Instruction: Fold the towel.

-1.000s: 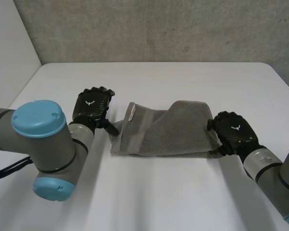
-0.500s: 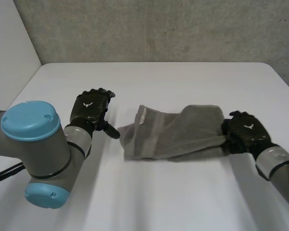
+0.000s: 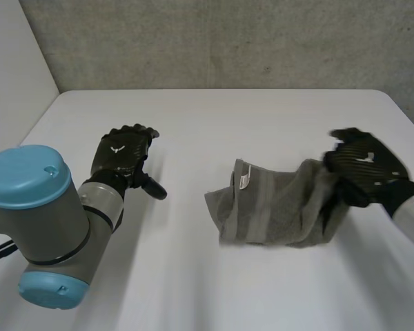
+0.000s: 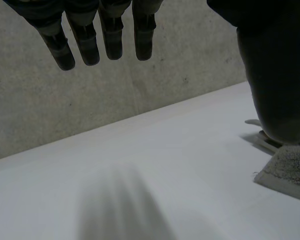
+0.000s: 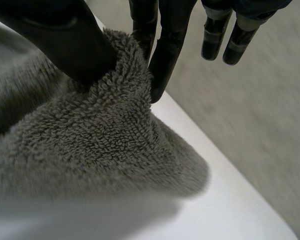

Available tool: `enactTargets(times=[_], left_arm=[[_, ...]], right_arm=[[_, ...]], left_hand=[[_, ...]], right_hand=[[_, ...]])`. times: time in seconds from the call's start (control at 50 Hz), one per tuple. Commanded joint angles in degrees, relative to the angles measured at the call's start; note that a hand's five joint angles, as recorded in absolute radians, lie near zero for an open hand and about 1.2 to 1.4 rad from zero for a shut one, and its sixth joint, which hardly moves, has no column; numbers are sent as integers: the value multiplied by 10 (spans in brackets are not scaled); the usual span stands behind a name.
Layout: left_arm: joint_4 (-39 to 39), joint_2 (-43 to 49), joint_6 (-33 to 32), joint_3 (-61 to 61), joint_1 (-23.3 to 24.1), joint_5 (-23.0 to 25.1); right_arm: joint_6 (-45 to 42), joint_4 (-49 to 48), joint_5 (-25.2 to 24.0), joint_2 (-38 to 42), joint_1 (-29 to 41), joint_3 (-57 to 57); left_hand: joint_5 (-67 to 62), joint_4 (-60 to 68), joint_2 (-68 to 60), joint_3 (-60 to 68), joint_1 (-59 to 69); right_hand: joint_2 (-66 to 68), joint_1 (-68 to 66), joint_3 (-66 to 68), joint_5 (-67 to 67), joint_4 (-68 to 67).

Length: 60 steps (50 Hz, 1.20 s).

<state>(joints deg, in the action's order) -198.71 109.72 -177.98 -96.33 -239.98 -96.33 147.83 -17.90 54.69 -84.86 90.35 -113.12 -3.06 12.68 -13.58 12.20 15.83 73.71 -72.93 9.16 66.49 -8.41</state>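
Observation:
A grey terry towel (image 3: 276,207) lies bunched on the white table (image 3: 214,131), right of the middle, with a small white label on its left end. My right hand (image 3: 362,165) holds the towel's right end, lifted a little off the table. In the right wrist view the thumb (image 5: 60,37) and fingers (image 5: 165,47) pinch a fold of towel (image 5: 105,135) between them. My left hand (image 3: 124,157) hovers open above the table well to the left of the towel, touching no cloth. In the left wrist view its fingers (image 4: 97,40) hang straight, and a towel corner (image 4: 287,170) lies beyond the thumb.
A grey concrete wall (image 3: 214,41) runs behind the table's far edge. My left arm's big grey joint with its light-blue cap (image 3: 27,179) stands at the near left. The table's right edge lies close beyond my right hand.
My right hand has closed on the towel's right end and dragged the whole towel to the right, lifting that end. The left hand has let the towel slide away and drifted slightly left.

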Motion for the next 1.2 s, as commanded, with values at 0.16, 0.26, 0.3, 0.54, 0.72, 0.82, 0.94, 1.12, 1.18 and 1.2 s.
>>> enactTargets(times=[0.16, 0.26, 0.3, 0.54, 0.72, 0.82, 0.94, 1.12, 1.18, 1.2], left_arm=[[1, -15, -1, -4, 1, 0], [2, -15, 0, -5, 1, -1], [3, -15, 0, -8, 1, -1], [3, -15, 0, -11, -6, -2], [0, -15, 0, -7, -2, -2], [-3, -15, 0, 0, -1, -2], [-4, -14, 1, 21, -2, -1], [-5, -4, 4, 57, 35, 3], [2, 14, 15, 71, 58, 4], [2, 14, 15, 71, 58, 4]], right_arm=[[-4, -14, 88, 94, 244, 82], [-4, -14, 118, 129, 289, 107], [-4, -15, 124, 142, 300, 113], [4, -27, 130, 166, 349, 120], [4, -28, 137, 205, 352, 125], [19, -22, 145, 200, 342, 124], [126, 7, 143, 115, 295, 113], [333, 30, 92, 5, 170, 94], [369, 50, 59, 4, 125, 99], [369, 50, 59, 4, 125, 99]], left_hand=[[28, -27, 34, -22, -56], [28, -27, 34, -22, -56], [28, -27, 34, -22, -56], [28, -27, 34, -22, -56], [28, -27, 34, -22, -56], [28, -27, 34, -22, -56], [28, -27, 34, -22, -56], [28, -27, 34, -22, -56], [28, -27, 34, -22, -56], [28, -27, 34, -22, -56]], right_hand=[[63, -71, 8, 35, -16], [63, -71, 8, 35, -16], [63, -71, 8, 35, -16], [63, -71, 8, 35, -16], [-618, 610, 8, -646, -16], [-737, 729, 8, -665, -16], [-737, 729, 8, -665, -16], [-737, 729, 8, -665, -16], [-737, 729, 8, -665, -16], [-737, 729, 8, -665, -16]])
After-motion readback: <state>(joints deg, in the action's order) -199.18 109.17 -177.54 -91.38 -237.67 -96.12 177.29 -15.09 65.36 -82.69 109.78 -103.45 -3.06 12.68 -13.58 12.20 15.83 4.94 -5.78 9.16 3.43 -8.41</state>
